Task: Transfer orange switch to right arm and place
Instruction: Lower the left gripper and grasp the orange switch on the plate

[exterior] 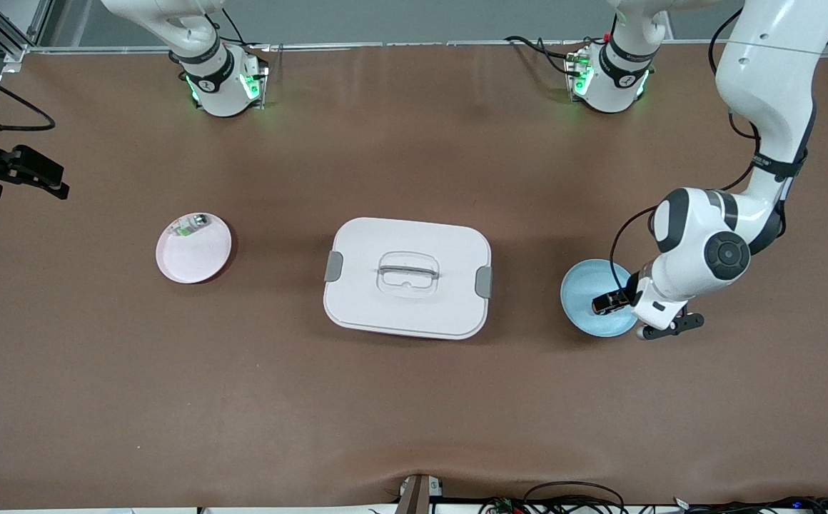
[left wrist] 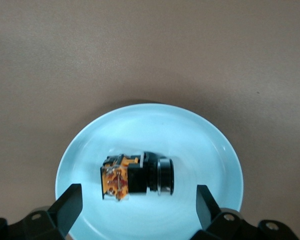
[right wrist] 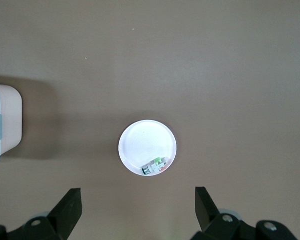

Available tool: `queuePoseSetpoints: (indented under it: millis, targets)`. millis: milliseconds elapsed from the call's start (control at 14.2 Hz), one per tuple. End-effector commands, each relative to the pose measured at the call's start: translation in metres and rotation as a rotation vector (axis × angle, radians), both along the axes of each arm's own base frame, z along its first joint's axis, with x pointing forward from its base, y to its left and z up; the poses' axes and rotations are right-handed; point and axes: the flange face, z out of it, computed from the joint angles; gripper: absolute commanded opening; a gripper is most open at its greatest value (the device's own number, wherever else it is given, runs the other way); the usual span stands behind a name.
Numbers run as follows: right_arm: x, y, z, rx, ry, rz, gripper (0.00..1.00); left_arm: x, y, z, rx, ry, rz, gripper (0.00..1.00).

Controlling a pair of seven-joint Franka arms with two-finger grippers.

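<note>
The orange switch (left wrist: 137,175) lies on its side in the middle of a light blue plate (exterior: 579,284) toward the left arm's end of the table. It has a black round body and an orange-speckled end. My left gripper (left wrist: 138,189) hangs low over that plate and is open, with one finger (left wrist: 69,202) on each side of the switch and not touching it. My right gripper (right wrist: 137,192) is open and empty. It waits high above the table, looking down on a pale pink plate (right wrist: 139,140).
A white lidded box (exterior: 407,278) with grey latches and a clear handle stands mid-table between the two plates. The pale pink plate (exterior: 200,260) toward the right arm's end holds a small clear-and-green part (exterior: 191,225). Brown tabletop surrounds everything.
</note>
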Motion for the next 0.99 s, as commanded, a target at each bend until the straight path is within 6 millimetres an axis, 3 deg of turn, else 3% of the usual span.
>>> queuePoseSetpoints:
  millis: [0,636,777,848,919]
  targets:
    - [0.001,-0.001,0.004,-0.001,-0.005,-0.014,1.0,0.001,0.0,-0.013,0.0,-0.005,0.015,1.0]
    - [0.002,0.0,0.002,-0.001,0.0,-0.008,1.0,-0.004,0.001,-0.035,0.003,0.021,0.011,1.0]
    - [0.002,0.0,0.002,-0.001,-0.002,-0.008,1.0,-0.005,0.001,-0.041,0.002,0.03,0.011,0.9]
    - [0.002,0.0,0.002,-0.001,-0.002,-0.008,1.0,-0.006,0.001,-0.043,0.001,0.034,0.011,0.79]
    - [0.002,0.0,0.002,-0.001,-0.002,-0.008,1.0,-0.005,0.001,-0.042,0.002,0.032,0.011,0.61]
